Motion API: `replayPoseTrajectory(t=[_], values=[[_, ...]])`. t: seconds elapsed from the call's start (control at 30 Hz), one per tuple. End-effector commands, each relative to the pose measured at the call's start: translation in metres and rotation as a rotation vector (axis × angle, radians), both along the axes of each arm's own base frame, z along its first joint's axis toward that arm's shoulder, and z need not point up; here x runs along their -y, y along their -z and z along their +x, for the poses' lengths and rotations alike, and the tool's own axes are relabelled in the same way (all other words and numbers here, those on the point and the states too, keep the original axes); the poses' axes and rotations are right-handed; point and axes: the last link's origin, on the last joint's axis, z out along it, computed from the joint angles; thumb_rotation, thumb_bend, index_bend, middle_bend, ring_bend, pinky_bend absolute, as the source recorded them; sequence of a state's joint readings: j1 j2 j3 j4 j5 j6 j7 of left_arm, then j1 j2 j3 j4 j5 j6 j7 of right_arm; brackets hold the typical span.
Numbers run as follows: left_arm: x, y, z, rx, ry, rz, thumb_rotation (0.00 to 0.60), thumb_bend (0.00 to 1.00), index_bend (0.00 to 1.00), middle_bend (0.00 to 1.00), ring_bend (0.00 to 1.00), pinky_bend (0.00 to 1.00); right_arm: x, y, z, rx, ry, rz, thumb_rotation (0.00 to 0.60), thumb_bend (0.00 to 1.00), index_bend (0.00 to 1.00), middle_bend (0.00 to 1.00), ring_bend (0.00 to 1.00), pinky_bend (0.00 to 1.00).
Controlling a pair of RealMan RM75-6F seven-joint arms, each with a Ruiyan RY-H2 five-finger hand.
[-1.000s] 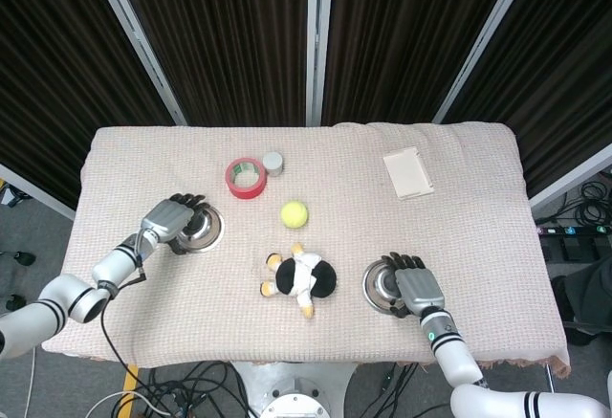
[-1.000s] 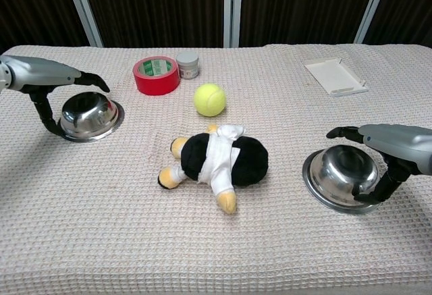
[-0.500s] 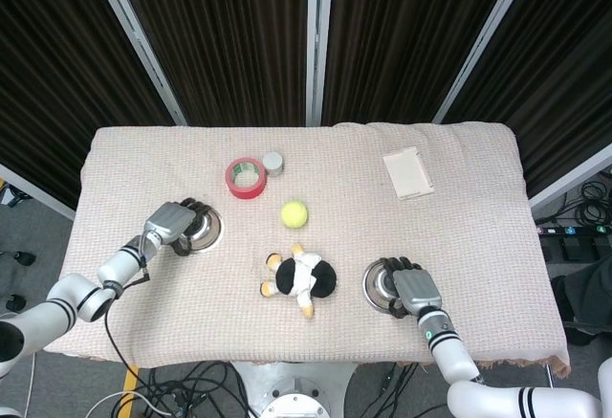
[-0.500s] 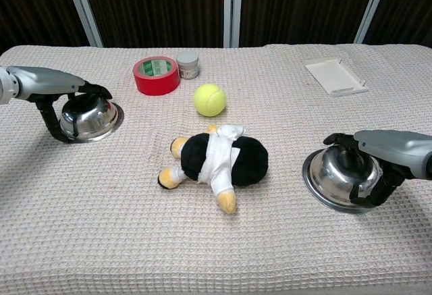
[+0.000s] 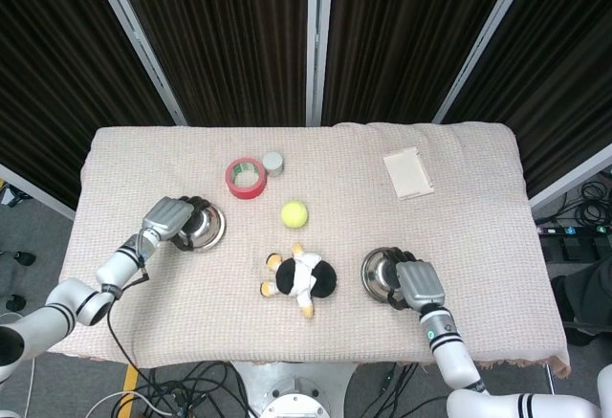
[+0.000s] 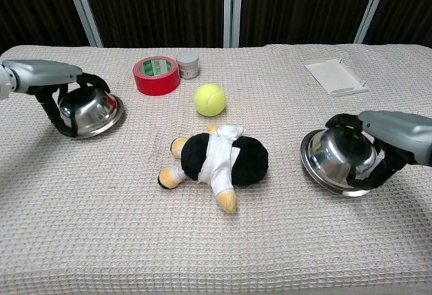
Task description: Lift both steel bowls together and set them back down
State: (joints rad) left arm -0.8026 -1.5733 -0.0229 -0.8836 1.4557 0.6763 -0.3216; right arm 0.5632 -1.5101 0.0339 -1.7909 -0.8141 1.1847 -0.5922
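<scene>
Two steel bowls are on the cloth-covered table. The left bowl [image 5: 203, 227] [image 6: 90, 110] is tilted up toward the middle, gripped around its upturned body by my left hand [image 5: 166, 219] [image 6: 55, 86]. The right bowl [image 5: 382, 273] [image 6: 337, 159] is tilted the same way, its inner edge raised, with my right hand [image 5: 417, 285] [image 6: 385, 140] gripping around its upturned body. Fingers of both hands curl around the outsides of the upside-down bowls.
A black-and-white plush toy [image 5: 302, 280] [image 6: 217, 158] lies between the bowls. Behind it are a yellow tennis ball [image 5: 294, 212] [image 6: 210, 99], a red tape roll [image 5: 246, 177] [image 6: 156, 75], a small grey jar [image 5: 273, 163] [image 6: 187, 65] and a white tray [image 5: 408, 171] [image 6: 336, 75].
Both hands have closed around the bowls' upturned bodies and tipped the bowls up; each bowl's inner edge has risen off the cloth since a second ago.
</scene>
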Motion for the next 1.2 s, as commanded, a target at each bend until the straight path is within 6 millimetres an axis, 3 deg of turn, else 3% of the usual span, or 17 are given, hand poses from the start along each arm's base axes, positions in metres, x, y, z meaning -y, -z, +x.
replayPoseTrajectory(t=[0.03, 0.13, 0.27, 0.47, 0.67, 0.83, 1.2], values=[[0.000, -0.023, 0.014, 0.135, 0.020, 0.091, 0.600, 0.13, 0.37, 0.34, 0.28, 0.49, 0.000, -0.025, 0.004, 0.069, -0.012, -0.091, 0.600, 0.26, 0.28, 0.32, 0.24, 0.36], [0.004, -0.040, 0.029, 0.262, 0.050, 0.172, 0.600, 0.13, 0.38, 0.35, 0.29, 0.49, 0.000, -0.044, 0.006, 0.139, -0.036, -0.172, 0.600, 0.26, 0.28, 0.32, 0.24, 0.36], [0.021, -0.051, 0.054, 0.580, 0.022, 0.254, 0.600, 0.13, 0.38, 0.35, 0.30, 0.50, 0.004, -0.063, 0.012, 0.334, -0.118, -0.318, 0.600, 0.26, 0.28, 0.32, 0.24, 0.36], [0.056, -0.040, 0.093, 1.073, -0.207, -0.010, 0.600, 0.13, 0.39, 0.35, 0.31, 0.50, 0.017, -0.061, 0.017, 0.692, -0.206, -0.483, 0.600, 0.26, 0.28, 0.32, 0.24, 0.36], [0.064, -0.028, 0.121, 1.262, -0.233, -0.124, 0.600, 0.13, 0.39, 0.35, 0.31, 0.50, 0.032, -0.042, 0.036, 1.058, -0.236, -0.480, 0.600, 0.25, 0.28, 0.32, 0.24, 0.36], [0.061, -0.025, 0.145, 1.372, -0.218, -0.146, 0.600, 0.13, 0.40, 0.35, 0.31, 0.49, 0.044, -0.025, 0.065, 1.204, -0.271, -0.417, 0.600, 0.26, 0.28, 0.32, 0.24, 0.36], [0.058, -0.018, 0.174, 1.426, -0.218, -0.205, 0.600, 0.13, 0.39, 0.35, 0.31, 0.49, 0.068, 0.003, 0.127, 1.310, -0.326, -0.252, 0.600, 0.25, 0.28, 0.32, 0.24, 0.36]])
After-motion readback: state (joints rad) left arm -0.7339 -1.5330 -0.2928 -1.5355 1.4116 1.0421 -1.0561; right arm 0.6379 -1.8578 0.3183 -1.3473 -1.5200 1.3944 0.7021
